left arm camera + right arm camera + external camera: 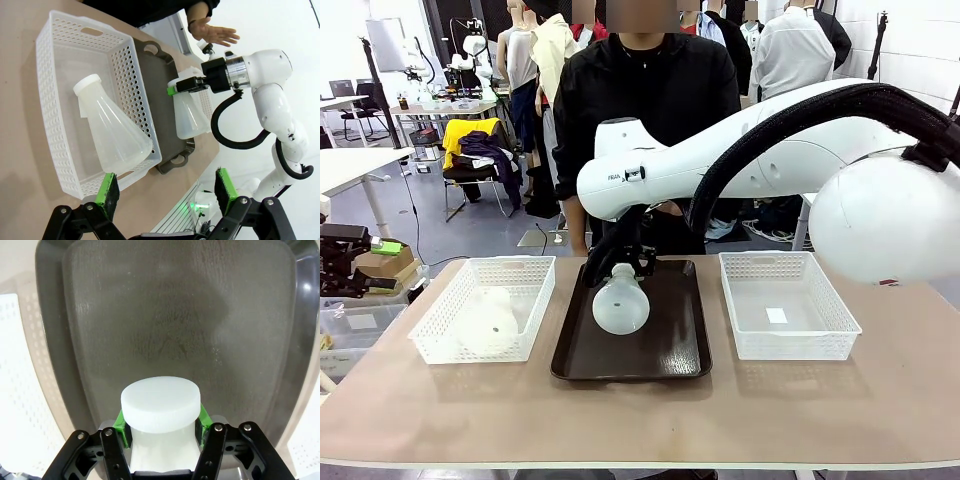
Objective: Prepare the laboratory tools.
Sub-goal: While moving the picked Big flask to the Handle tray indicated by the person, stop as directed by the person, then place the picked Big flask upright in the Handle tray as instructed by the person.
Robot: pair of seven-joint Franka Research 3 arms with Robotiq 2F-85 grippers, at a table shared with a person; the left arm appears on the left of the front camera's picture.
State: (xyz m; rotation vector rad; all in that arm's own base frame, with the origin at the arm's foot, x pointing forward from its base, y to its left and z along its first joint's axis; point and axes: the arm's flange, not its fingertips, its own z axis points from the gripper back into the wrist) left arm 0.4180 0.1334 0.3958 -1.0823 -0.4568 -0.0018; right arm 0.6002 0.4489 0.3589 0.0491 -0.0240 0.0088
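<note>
Right pincer (160, 422) clamped on flask (160, 402) neck over tray (175, 330); left pincer (166, 186) wide, empty, near second flask (110, 130) in basket (131, 75).

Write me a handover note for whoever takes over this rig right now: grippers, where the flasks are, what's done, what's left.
Right gripper: fingers shut on the neck of one conical flask, neck up over the dark brown tray; cannot tell whether its base touches the tray.
Left gripper: open, holding nothing, apart from the left mesh basket.
Second flask: lying on its side in that basket.
Done: one flask gripped.
Left: probably set it on the tray, then fetch the second.
</note>
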